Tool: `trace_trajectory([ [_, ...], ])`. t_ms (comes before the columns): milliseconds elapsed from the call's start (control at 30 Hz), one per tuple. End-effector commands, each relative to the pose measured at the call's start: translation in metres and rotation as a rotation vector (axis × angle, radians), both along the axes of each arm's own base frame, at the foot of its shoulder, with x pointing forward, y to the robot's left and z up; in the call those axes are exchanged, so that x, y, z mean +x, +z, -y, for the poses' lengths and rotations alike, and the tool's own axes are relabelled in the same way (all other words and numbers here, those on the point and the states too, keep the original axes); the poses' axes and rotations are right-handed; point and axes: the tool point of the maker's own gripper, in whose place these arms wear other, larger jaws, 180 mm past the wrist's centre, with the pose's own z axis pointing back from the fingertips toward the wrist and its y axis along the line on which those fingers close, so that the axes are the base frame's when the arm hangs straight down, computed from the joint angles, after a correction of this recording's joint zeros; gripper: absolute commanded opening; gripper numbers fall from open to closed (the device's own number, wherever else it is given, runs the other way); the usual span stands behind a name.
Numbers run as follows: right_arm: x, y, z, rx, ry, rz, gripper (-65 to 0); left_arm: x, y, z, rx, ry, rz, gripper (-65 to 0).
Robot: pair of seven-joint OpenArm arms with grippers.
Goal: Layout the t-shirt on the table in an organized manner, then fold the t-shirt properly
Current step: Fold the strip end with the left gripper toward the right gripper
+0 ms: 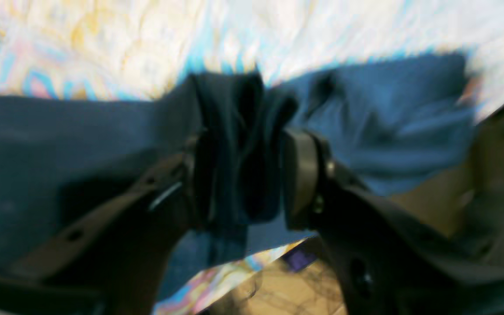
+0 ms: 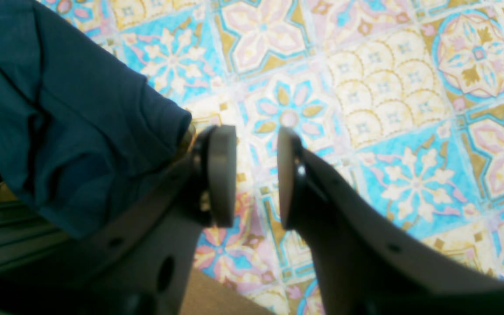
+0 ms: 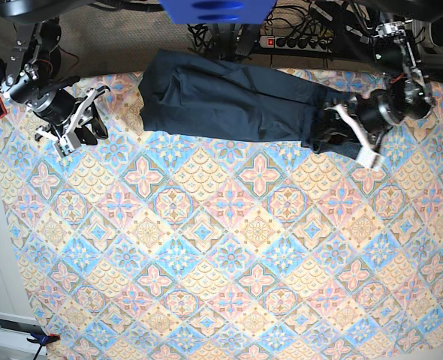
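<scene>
Progress check for you: t-shirt (image 3: 229, 101) lies as a long bunched strip along the far edge of the counter (image 3: 221, 247), not spread flat, no sleeves laid out. Layout step isn't done; folding hasn't begun. Left gripper (image 1: 243, 175) has a wad of cloth between its jaws at the strip's end; blur hides whether it's pinched or slack, so can't tell. Right gripper (image 2: 256, 175) sits just beside the shirt's other end, jaws parted, holding nothing.
</scene>
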Motion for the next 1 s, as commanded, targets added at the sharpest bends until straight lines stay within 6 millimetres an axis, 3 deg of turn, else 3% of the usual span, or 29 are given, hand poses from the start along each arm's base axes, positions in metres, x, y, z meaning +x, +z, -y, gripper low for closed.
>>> trace_trajectory([
  [0,0.006,0.012,0.0,0.002,0.01,0.044,-49.5,0.009,0.022,-0.017,-0.012,0.042,0.075,-39.0],
  [67,0.006,0.012,0.0,0.002,0.01,0.044,-49.5,0.012,0.037,-0.044,-0.02,0.117,0.119,-39.1],
  [167,0.006,0.012,0.0,0.002,0.01,0.044,-49.5,0.011,0.039,-0.079,0.057,0.182,0.113,-39.1],
  [267,0.006,0.012,0.0,0.003,0.01,0.045,-49.5,0.005,0.017,-0.1,0.122,0.21,0.031,-39.1],
  [367,0.005,0.011,0.0,0.002,0.01,0.042,-49.5,0.0,-0.017,-0.103,0.152,0.203,-0.077,-39.1],
  [467,0.003,0.008,-0.001,-0.002,0.016,0.024,-49.3,0.003,-0.044,-0.09,0.177,0.166,-0.131,-39.1],
  [567,-0.005,-0.002,0.004,-0.044,0.018,-0.046,-49.4,0.004,-0.064,-0.058,0.173,0.081,-0.142,-39.1],
  [733,-0.015,-0.012,0.009,-0.075,0.018,-0.112,-49.5,-0.003,-0.08,-0.01,0.106,-0.002,-0.16,-39.1],
  [967,-0.021,-0.017,0.013,-0.098,0.014,-0.153,-49.5,-0.012,-0.089,0.023,0.008,0.02,-0.181,-39.1],
])
